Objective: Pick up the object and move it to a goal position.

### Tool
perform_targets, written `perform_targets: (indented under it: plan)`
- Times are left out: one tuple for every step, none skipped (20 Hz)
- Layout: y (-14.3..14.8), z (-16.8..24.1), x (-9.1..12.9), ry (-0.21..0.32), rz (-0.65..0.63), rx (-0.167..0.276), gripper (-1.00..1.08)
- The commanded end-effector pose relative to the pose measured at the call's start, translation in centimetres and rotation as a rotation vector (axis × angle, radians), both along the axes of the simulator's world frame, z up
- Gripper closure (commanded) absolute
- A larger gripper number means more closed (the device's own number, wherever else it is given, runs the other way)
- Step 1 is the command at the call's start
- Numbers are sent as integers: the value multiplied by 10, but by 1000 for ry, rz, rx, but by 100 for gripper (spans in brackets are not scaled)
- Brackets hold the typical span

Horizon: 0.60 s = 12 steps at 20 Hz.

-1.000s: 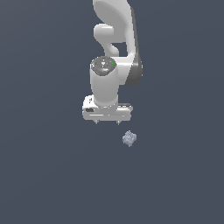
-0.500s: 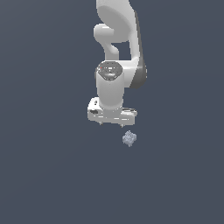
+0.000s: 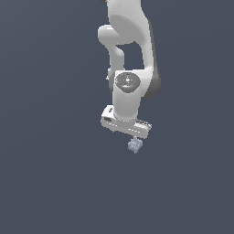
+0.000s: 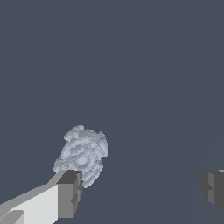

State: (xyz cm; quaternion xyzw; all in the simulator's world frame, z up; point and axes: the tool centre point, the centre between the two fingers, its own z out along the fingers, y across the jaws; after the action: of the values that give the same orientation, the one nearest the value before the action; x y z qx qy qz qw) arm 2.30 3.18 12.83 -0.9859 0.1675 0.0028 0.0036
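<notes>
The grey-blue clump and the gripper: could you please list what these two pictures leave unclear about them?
- Exterior view: the fingertips of the gripper are hidden behind its white body.
- Wrist view: the clump is partly covered by one finger; contact cannot be told.
- Wrist view: the other finger is cut by the edge.

Both renders are evenly and softly lit, sharp to their edges with no blur or glare, while the glossy white robot arm point(image 3: 130, 55) shows gentle shading on its underside.
</notes>
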Motion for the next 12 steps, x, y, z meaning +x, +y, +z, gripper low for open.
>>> perform_targets:
  plan:
    - [9, -6, 2, 0, -53, -1, -92]
    - [13, -8, 2, 0, -74, -2, -92]
    - [17, -10, 3, 0, -94, -2, -92]
    - [20, -12, 4, 0, -115, -3, -92]
    - [24, -15, 4, 0, -136, -3, -92]
    - [28, -17, 5, -1, -156, -4, -92]
    - [31, -19, 5, -1, -176, -4, -92]
    - [35, -21, 5, -1, -194, -5, -92]
    - [38, -23, 6, -1, -212, -5, -92]
    - [41, -25, 6, -1, -228, -5, -92]
    - [43, -27, 6, -1, -243, -6, -92]
    - [46, -28, 7, -2, -258, -6, -92]
